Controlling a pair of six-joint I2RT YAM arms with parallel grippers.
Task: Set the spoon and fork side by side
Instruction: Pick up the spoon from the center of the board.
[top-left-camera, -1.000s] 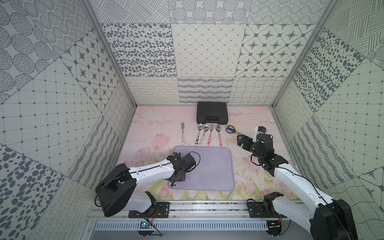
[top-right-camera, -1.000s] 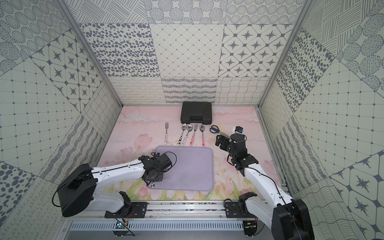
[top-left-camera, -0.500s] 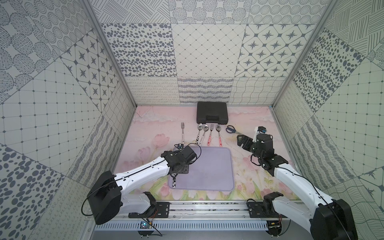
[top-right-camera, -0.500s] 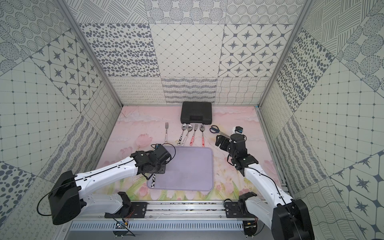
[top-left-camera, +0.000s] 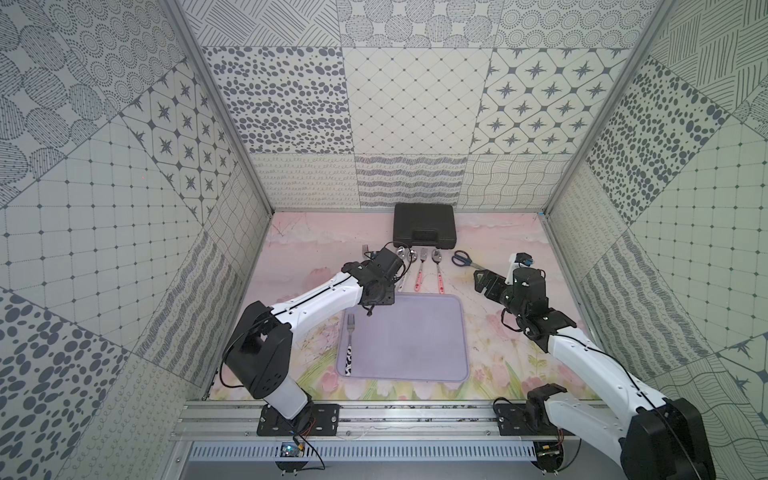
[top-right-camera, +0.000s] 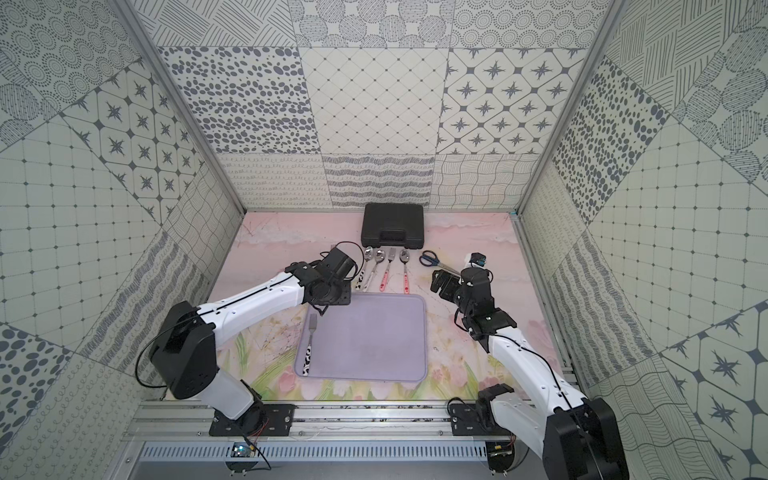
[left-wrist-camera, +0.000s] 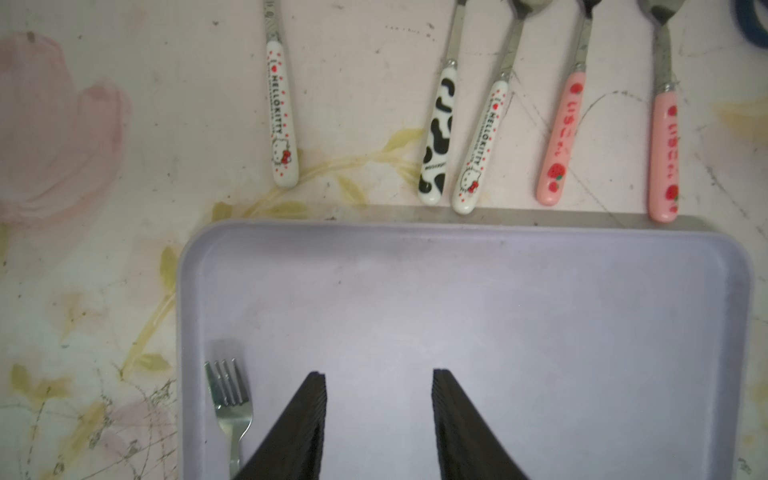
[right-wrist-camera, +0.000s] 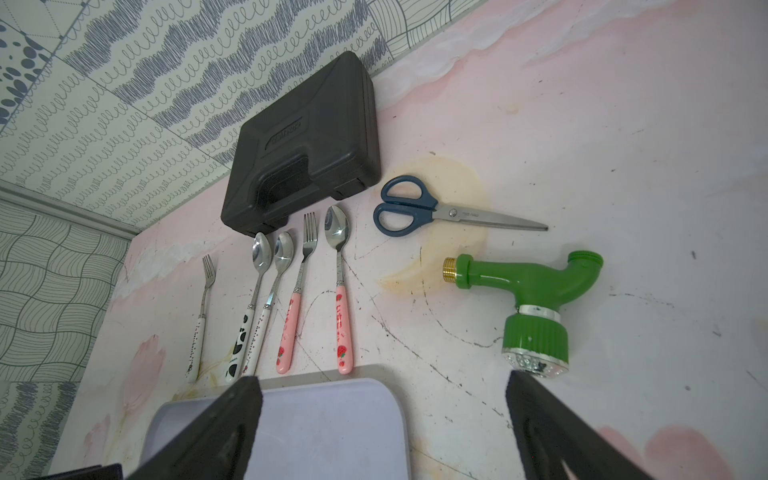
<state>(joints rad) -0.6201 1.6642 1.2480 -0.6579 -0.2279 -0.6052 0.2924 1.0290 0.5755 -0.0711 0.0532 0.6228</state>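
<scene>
The cow-print fork (top-left-camera: 350, 345) lies in the lavender tray (top-left-camera: 415, 345) along its left edge, tines toward the far edge. The left tool (left-wrist-camera: 379, 374) hangs over the tray's far-left corner, spread and empty. The right tool (right-wrist-camera: 382, 377), spread wide and empty, hangs off the tray's far-right corner. Just past the tray's far edge, the cow-print spoon (left-wrist-camera: 445, 99) lies on the surface (top-left-camera: 324, 232), just beside a Hello Kitty spoon (left-wrist-camera: 484, 145). A black case (right-wrist-camera: 307, 145) sits at the surface's far edge.

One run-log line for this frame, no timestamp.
fork: on tray, left edge | cow-print spoon: in row beyond tray | left gripper: open, empty | right gripper: open, empty
</scene>
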